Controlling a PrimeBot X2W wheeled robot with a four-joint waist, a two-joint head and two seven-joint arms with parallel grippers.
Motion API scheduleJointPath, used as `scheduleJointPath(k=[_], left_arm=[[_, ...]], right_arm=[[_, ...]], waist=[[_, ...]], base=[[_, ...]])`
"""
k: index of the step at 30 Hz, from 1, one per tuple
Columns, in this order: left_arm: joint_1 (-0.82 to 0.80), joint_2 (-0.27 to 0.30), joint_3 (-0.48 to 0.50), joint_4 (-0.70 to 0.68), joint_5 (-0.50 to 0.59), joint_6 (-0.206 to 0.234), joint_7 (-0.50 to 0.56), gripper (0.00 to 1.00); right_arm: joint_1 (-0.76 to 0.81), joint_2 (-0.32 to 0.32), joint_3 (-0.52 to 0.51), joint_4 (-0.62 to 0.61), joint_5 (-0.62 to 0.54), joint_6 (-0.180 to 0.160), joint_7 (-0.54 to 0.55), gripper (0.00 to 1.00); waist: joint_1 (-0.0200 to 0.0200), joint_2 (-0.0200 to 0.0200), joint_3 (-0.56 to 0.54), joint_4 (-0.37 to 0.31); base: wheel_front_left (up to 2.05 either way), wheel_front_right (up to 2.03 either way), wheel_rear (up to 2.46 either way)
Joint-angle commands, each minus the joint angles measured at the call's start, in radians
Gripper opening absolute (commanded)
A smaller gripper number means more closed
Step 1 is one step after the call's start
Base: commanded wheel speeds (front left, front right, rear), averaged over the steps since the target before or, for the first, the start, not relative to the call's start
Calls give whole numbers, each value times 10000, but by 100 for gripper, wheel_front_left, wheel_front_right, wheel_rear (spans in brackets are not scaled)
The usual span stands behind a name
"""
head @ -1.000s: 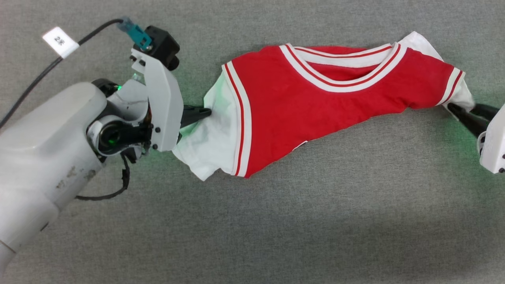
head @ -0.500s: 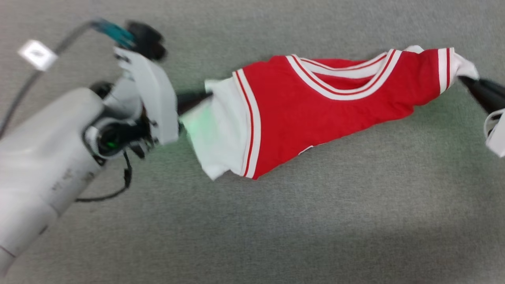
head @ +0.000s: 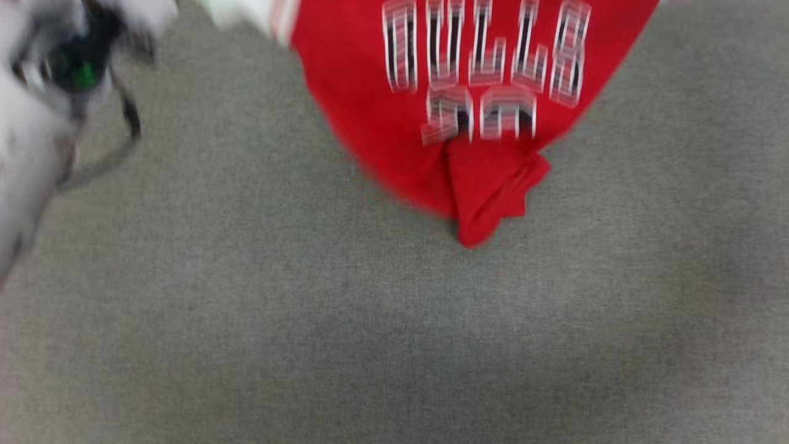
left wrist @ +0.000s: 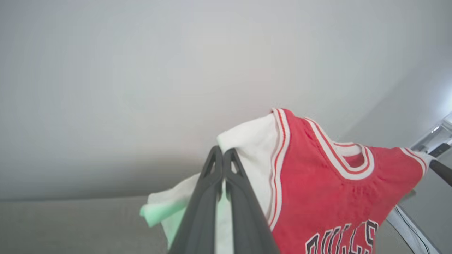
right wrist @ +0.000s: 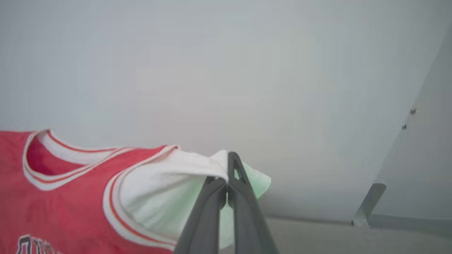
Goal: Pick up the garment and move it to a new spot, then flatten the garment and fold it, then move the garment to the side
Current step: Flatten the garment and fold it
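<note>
The left gripper (left wrist: 223,158) and right gripper (right wrist: 229,173) are clamped tight on opposite ends of the garment (head: 370,111), suspending it spread over the table (head: 308,320), presumably for transfer to a new spot.

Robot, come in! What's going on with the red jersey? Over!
Left gripper shut on one white sleeve, right gripper shut on the other sleeve. Jersey hanging between them, lettering toward the head camera. Gray table underneath, nothing seen in the way.

Garment (head: 468,92) blurred, cut at top edge
</note>
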Motion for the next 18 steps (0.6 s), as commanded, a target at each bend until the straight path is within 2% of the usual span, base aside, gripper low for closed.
scheduleJointPath(k=[1, 6, 10, 14, 18], left_arm=[[-745, -389, 260, 535, 125, 21, -476, 0], [-2875, -1393, 865, 2147, 519, 23, -1845, 0], [-3946, -1802, 1228, 2626, 699, 21, -2250, 0], [-3656, -1884, 1161, 2421, 617, 21, -2210, 0], [-2511, -1589, 1130, 1716, 47, 21, -1912, 0]], right_arm=[[-918, 256, -412, 518, -216, -6, -289, 0], [-3670, 1027, -1561, 2244, -1078, -6, -1662, 0], [-5134, 1475, -1916, 3371, -1676, -6, -2419, 0], [-5516, 1585, -1648, 4032, -1962, -6, -2632, 0], [-4618, 1581, -959, 4078, -1756, -6, -2479, 0]], waist=[[0, -1, 362, 122], [0, -1, 671, 232], [0, -1, 699, 269], [0, -1, 658, 314], [0, -1, 594, 324]], base=[[0, 0, 0], [0, 0, 0], [0, 0, 0], [0, 0, 0], [0, 0, 0]])
